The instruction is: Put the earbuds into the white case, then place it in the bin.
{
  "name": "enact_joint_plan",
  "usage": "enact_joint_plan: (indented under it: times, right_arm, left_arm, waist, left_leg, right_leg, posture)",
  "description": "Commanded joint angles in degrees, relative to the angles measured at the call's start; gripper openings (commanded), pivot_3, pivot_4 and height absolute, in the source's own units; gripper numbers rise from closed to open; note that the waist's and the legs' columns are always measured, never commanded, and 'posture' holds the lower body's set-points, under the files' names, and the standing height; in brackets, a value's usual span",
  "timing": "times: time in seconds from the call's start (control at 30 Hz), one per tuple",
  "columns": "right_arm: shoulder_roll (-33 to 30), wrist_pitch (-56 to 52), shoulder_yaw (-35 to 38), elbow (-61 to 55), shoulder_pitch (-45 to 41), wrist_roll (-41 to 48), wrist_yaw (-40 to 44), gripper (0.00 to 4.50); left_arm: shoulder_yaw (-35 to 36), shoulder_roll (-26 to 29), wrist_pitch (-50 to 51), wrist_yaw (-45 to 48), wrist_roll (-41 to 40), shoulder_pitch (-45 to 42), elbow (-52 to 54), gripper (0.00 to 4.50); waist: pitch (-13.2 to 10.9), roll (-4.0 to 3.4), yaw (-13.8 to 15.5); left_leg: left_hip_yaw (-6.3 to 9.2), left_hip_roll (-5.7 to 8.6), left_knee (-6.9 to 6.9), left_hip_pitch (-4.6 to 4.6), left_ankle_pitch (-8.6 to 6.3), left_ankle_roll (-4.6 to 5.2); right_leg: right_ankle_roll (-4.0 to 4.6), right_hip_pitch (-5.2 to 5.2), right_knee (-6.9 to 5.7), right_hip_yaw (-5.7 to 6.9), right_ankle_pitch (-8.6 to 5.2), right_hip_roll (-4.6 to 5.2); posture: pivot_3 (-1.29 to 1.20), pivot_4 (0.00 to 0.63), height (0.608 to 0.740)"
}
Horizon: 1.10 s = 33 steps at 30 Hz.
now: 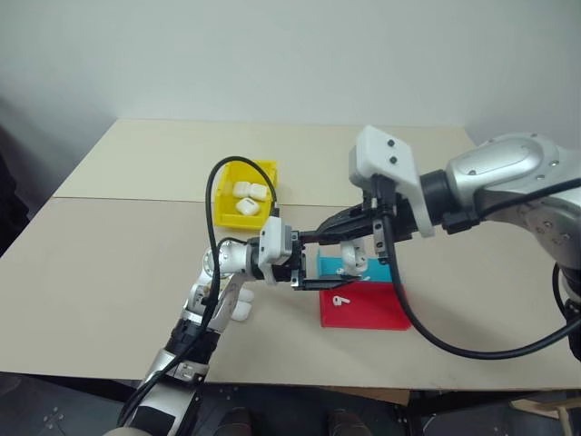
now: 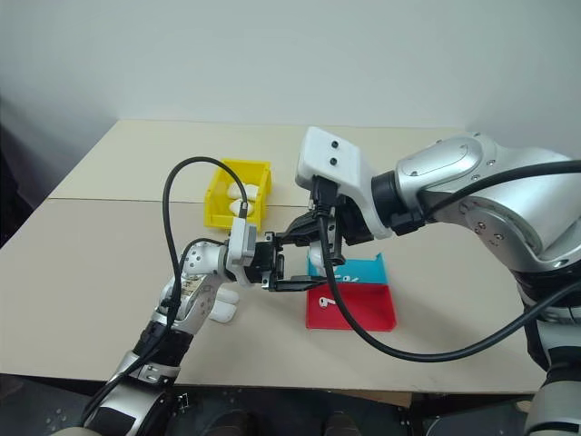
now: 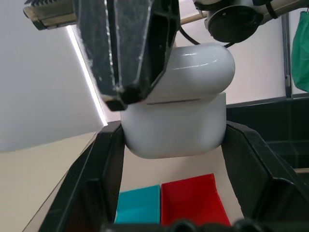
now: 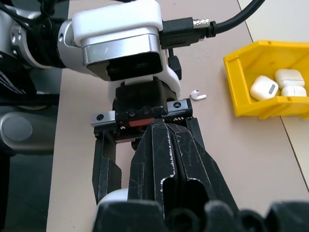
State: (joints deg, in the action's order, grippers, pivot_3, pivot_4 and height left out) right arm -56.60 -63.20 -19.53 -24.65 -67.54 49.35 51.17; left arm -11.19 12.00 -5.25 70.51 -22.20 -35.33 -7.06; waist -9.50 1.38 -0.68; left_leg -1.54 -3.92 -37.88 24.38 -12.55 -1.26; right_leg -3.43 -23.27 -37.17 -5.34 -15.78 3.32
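Beige table (image 1: 109,272): we see all the trays resting on it, robot arms reaching in from the near edge.
Yellow bin (image 1: 238,172): far-left of the trays, open top, at least three white cases (image 1: 247,198) lying inside; in the right wrist view it sits off to the side with the same cases (image 4: 276,84) visible.
Loose case (image 1: 241,311): a white one lies on the table just beside the left forearm, near edge.
Left gripper (image 1: 331,262): raised above the table, pointing toward the robot's right, fingers clamped on the white case (image 3: 176,116). In the left wrist view we see the case seated between the two black fingers, lid seam showing, lid looks open.
Right gripper (image 3: 128,72): comes in from the right and above, fingers pressed together with no gap, tips resting against the upper part of the held case. We can't tell whether it pinches anything between them.
Teal tray (image 2: 363,269): flat, on the table under the two grippers, far side of the red one, touching it.
Red tray (image 1: 368,309): flat, nearest the robot on the right; one earbud (image 1: 340,298) lies on it near its left end.
Second earbud (image 4: 197,95): we see one lying on the bare table in the right wrist view, between the left wrist and the bin.
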Motion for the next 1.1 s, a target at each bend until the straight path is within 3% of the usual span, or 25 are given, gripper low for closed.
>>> enact_joint_plan:
  times: [0.03, 0.3, 0.5, 0.63, 0.73, 0.9, 1.0, 1.1]
  right_arm:
    - [-1.8, 0.8, 1.2, -1.8, 1.7, -3.9, 2.2, 0.04]
    - [-2.2, 1.4, 6.4, -2.3, 3.8, -5.7, 4.7, 0.04]
    - [2.9, 0.1, 19.9, 3.7, 3.5, 0.1, 0.8, 0.04]
    - [5.0, 0.5, 30.9, 4.5, 7.3, 1.9, -6.2, 0.04]
    - [5.4, 0.0, 35.3, 1.7, 13.2, 0.9, -11.7, 0.04]
    - [10.2, -3.2, 43.6, -2.3, 24.8, 5.3, -21.4, 0.04]
    - [11.9, -4.3, 44.8, -4.1, 31.1, 5.8, -25.2, 0.04]
    - [12.8, -5.7, 44.6, -4.5, 34.8, 6.4, -28.6, 0.04]
  left_arm:
    - [1.0, -0.2, -1.5, -0.1, -1.2, -0.7, 1.9, 2.76]
    - [1.6, -0.5, -1.9, -0.5, -1.4, -0.4, 1.7, 2.76]
    - [3.6, -0.2, -2.3, -3.7, -1.2, 1.2, 2.8, 2.76]
    - [7.8, -1.0, 1.2, -17.0, 1.3, 0.2, 6.2, 2.76]
    - [10.7, -2.3, 3.8, -29.2, 5.2, -2.4, 7.0, 2.76]
    - [15.4, -2.4, 18.6, -47.7, 8.6, -9.7, 3.8, 2.76]
    - [14.6, -1.6, 24.0, -55.4, 13.9, -13.9, -3.0, 2.76]
    - [14.3, -0.4, 24.9, -61.9, 18.8, -19.4, -16.5, 2.76]
  waist:
    - [0.0, 0.00, 0.1]
    - [0.0, 0.00, -0.1]
    - [0.0, 0.00, 0.0]
    - [0.0, 0.01, 0.3]
    - [0.0, 0.02, 0.8]
    - [0.0, 0.02, 1.0]
    - [0.0, 0.02, 1.0]
    - [0.0, 0.02, 1.0]
  left_leg:
    - [0.00, 0.00, 0.00, 0.00, 0.00, 0.00]
    - [0.00, 0.00, 0.00, -0.03, 0.00, 0.00]
    - [0.01, 0.00, 0.00, -0.06, 0.00, 0.00]
    - [0.02, 0.01, 0.00, -0.02, 0.00, 0.00]
    - [0.06, 0.02, -0.01, -0.03, 0.00, 0.00]
    - [0.11, 0.07, -0.04, -0.05, 0.01, 0.00]
    - [0.10, 0.08, -0.03, -0.05, 0.01, 0.00]
    - [0.12, 0.10, -0.03, -0.06, 0.02, 0.00]
  right_leg:
    - [0.00, 0.00, 0.00, 0.01, 0.00, 0.00]
    - [0.00, 0.01, -0.02, 0.00, 0.00, 0.00]
    - [0.00, 0.04, -0.05, 0.00, 0.00, -0.01]
    - [0.00, 0.05, -0.02, 0.02, 0.01, 0.02]
    - [-0.03, 0.11, 0.00, 0.05, 0.02, 0.03]
    - [-0.07, 0.13, -0.05, 0.04, 0.04, 0.02]
    - [-0.07, 0.13, -0.03, 0.03, 0.04, 0.03]
    - [-0.07, 0.13, -0.03, 0.06, 0.04, 0.02]
  posture:
    - [0.00, 0.150, 0.740]
    - [0.00, 0.150, 0.740]
    - [0.00, 0.150, 0.740]
    - [0.00, 0.150, 0.740]
    - [0.00, 0.150, 0.740]
    - [0.00, 0.150, 0.740]
    - [0.00, 0.150, 0.740]
    - [0.00, 0.150, 0.740]
